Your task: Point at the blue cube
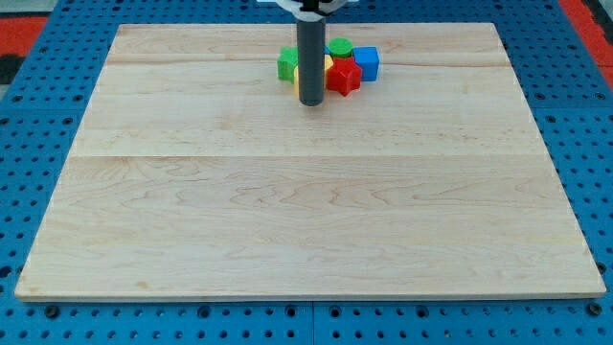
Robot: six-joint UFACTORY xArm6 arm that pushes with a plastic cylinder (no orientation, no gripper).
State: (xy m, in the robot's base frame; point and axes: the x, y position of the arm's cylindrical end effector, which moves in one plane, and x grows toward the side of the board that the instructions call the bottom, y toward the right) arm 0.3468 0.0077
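Our tip [311, 102] comes down as a straight dark rod near the view's top centre, and it rests on the wooden board [306, 211] just at the lower-left edge of a tight cluster of blocks. We carry no jaws at all, so there is nothing to open or close; the rod simply ends in a blunt point, touching nothing we can be sure of, though it stands right against a yellow block [326, 69] that it partly hides. Just to the view's left of the rod sits a green block [286, 63]; to the right lies a red star-like block [344, 79], and above that a second green block [339, 47]. The blue cube [368, 62] is the outermost piece on the view's right side of the cluster, touching the red one. From our tip it therefore lies to the right and slightly upward, with the red block in between, so we judge a direct line would shove the red block first.
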